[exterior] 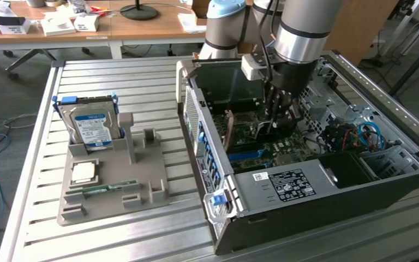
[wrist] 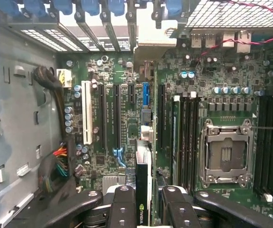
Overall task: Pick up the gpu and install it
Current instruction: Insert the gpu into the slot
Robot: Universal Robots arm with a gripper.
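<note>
Wrist view: thin dark green gpu (wrist: 142, 176) is pinched edge-on by the gripper (wrist: 149, 197) inside the open black metal PC case (exterior: 318, 218), over the green mobo (wrist: 129, 128). Card is best kept parallel w/ the long black slots (wrist: 99, 118), square, no tilt.

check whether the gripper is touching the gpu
Touching. The wrist view shows the gripper with its fingers pressed against both faces of the edge-on gpu, holding it above the motherboard.
</note>
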